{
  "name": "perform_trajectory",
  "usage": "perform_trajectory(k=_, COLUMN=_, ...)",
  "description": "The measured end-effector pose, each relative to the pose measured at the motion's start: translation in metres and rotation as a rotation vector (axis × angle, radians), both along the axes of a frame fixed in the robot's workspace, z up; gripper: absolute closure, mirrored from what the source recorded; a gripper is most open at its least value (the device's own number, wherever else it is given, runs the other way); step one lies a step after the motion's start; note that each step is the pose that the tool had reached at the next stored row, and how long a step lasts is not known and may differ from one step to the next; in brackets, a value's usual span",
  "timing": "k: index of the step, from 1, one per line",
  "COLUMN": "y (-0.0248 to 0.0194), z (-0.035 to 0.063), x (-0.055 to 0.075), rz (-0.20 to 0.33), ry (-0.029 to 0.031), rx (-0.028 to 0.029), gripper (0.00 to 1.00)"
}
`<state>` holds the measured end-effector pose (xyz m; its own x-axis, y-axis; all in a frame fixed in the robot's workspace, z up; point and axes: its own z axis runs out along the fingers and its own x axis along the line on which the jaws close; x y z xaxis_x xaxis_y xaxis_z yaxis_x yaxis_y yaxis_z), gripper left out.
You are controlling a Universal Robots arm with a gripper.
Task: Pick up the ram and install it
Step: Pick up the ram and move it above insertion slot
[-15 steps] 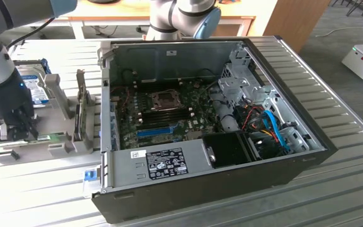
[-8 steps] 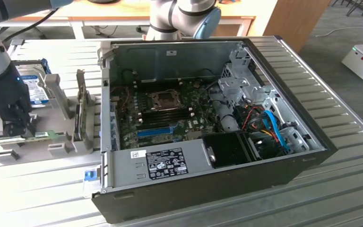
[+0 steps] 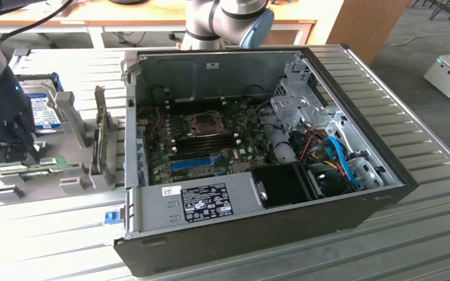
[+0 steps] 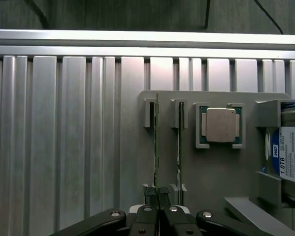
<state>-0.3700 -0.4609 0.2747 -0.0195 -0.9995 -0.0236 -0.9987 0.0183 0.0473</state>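
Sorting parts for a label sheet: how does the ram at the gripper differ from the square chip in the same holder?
The ram is long and thin, seen edge-on; the square chip is compact with a silver lid. The ram stands on edge in slots; the square chip lies flat, face up. The gripper is shut on the ram's end; the square chip is untouched. Both sit in the grey holder.

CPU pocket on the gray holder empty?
No, a CPU sits in the pocket of the gray holder.

gripper (image 4: pixel 157 191) lowered, apparently pinched shut
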Motion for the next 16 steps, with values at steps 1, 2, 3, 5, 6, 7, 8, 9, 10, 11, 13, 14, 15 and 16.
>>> perform_trajectory(k=1, y=0.0000, z=0.0021, x=0.000, rz=0.000, ry=0.0001, rx=-0.0001, gripper=0.88)
perform_trajectory(k=2, y=0.0000, z=0.0041, x=0.000, rz=0.000, ry=0.0001, rx=-0.0001, gripper=0.88)
perform_trajectory(k=3, y=0.0000, z=0.0060, x=0.000, rz=0.000, ry=0.0001, rx=0.0000, gripper=0.88)
perform_trajectory(k=5, y=0.0000, z=0.0097, x=0.000, rz=0.000, ry=0.0001, rx=0.0000, gripper=0.88)
perform_trajectory(k=6, y=0.0000, z=0.0115, x=0.000, rz=0.000, ry=0.0001, rx=0.0000, gripper=0.88)
perform_trajectory(k=7, y=0.0000, z=0.0132, x=0.000, rz=0.000, ry=0.0001, rx=0.0000, gripper=0.88)
perform_trajectory(k=8, y=0.0000, z=0.0149, x=0.000, rz=0.000, ry=0.0001, rx=0.0000, gripper=0.88)
perform_trajectory(k=9, y=0.0000, z=0.0166, x=0.000, rz=0.000, ry=0.0001, rx=0.0000, gripper=0.88)
perform_trajectory(k=10, y=0.0000, z=0.0184, x=0.000, rz=0.000, ry=0.0001, rx=0.0000, gripper=0.88)
perform_trajectory(k=11, y=0.0000, z=0.0202, x=0.000, rz=0.000, ry=0.0001, rx=0.0000, gripper=0.88)
perform_trajectory(k=13, y=0.0000, z=0.0239, x=0.000, rz=0.000, ry=0.0002, rx=0.0000, gripper=0.88)
perform_trajectory(k=14, y=0.0000, z=0.0256, x=0.000, rz=0.000, ry=0.0002, rx=-0.0001, gripper=0.88)
perform_trajectory(k=15, y=0.0000, z=0.0273, x=0.000, rz=0.000, ry=0.0001, rx=0.0000, gripper=0.88)
perform_trajectory(k=16, y=0.0000, z=0.0292, x=0.000, rz=0.000, ry=0.0001, rx=0.0000, gripper=0.88)
